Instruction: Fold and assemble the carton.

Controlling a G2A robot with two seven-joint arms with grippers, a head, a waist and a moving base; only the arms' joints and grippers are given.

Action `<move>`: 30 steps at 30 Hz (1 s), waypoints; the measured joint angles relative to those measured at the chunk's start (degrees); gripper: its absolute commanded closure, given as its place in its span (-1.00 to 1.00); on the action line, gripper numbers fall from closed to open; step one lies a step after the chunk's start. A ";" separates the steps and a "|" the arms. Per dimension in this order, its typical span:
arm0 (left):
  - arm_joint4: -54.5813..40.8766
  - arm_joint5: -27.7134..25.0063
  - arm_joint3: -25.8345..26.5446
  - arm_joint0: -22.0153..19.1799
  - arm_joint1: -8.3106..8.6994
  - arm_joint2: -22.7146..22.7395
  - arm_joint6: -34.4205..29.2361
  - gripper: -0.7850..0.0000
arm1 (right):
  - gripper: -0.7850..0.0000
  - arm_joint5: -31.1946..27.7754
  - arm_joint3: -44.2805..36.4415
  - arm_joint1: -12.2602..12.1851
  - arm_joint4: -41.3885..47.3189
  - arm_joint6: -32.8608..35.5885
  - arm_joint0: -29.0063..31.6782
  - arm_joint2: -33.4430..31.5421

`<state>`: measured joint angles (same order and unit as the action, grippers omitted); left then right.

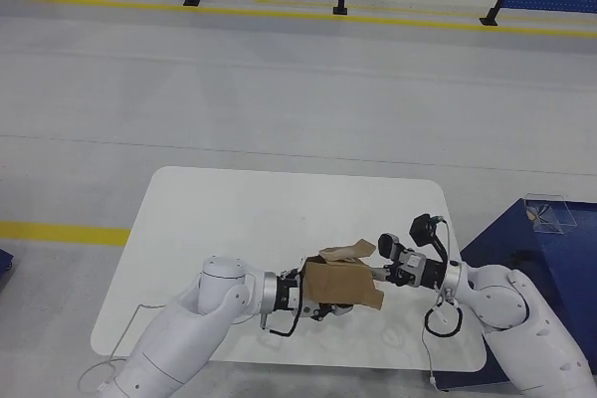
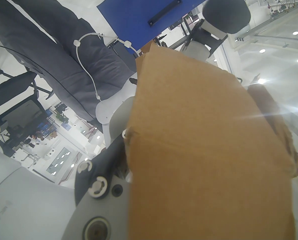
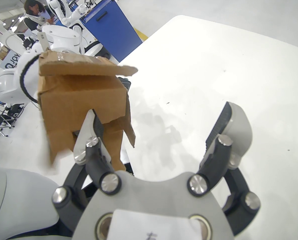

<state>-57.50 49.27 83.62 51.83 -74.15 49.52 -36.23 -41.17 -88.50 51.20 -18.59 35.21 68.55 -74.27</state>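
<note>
Right tool (image 3: pixel 159 111), spread wide, points at the carton (image 3: pixel 81 101) pinched aloft by the left tool (image 1: pixel 310 295).

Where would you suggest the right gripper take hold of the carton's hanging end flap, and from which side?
Probably the free lower edge of the hanging flap, approached from the open end facing the right gripper. It is a thin sheet dangling clear of the carton body, so jaws can straddle it, while the left gripper holds the opposite end.
</note>
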 measured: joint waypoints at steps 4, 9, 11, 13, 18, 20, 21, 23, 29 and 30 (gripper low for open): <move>0.23 -0.40 0.07 0.09 0.02 -0.31 -0.25 1.00 | -1.00 -0.15 0.45 0.24 -0.55 -0.98 -0.05 1.02; 0.98 -0.92 0.10 0.21 0.15 -0.58 -0.81 1.00 | -1.00 -0.25 0.36 0.29 -0.01 -1.30 0.16 1.04; 2.01 -1.22 0.73 0.12 0.25 -0.74 -1.04 1.00 | -1.00 -0.25 0.34 0.24 0.51 -1.21 0.31 0.76; 2.15 -1.27 0.82 0.10 0.27 -0.76 -1.07 1.00 | -1.00 -0.29 0.38 0.19 1.36 -0.64 0.36 0.61; 1.78 -1.84 0.99 0.64 0.24 -0.69 -0.51 1.00 | -1.00 -0.20 0.04 0.17 2.22 0.38 0.31 0.81; 0.89 -2.33 1.39 1.35 0.19 -0.46 0.61 1.00 | -1.00 0.09 -0.26 0.24 2.22 0.47 0.27 1.14; 0.71 -2.47 1.49 1.46 0.16 -0.39 1.07 1.00 | -1.00 0.18 -0.31 0.26 2.19 0.46 0.23 1.23; 0.47 -3.34 1.40 1.68 0.12 -0.06 2.25 1.00 | -1.00 0.39 -0.13 0.29 2.43 0.12 0.02 1.10; 0.87 -6.14 1.69 2.63 0.24 1.35 5.26 1.00 | -1.00 0.12 1.56 -0.09 3.97 -0.41 -0.23 -1.68; 1.05 -6.61 1.79 2.84 0.27 1.59 5.92 1.00 | -1.00 0.09 1.75 -0.18 4.16 -0.55 -0.19 -2.28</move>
<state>-56.46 42.66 85.41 54.67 -73.88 51.11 -30.31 -41.08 -86.75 51.02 -14.43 34.66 68.36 -76.55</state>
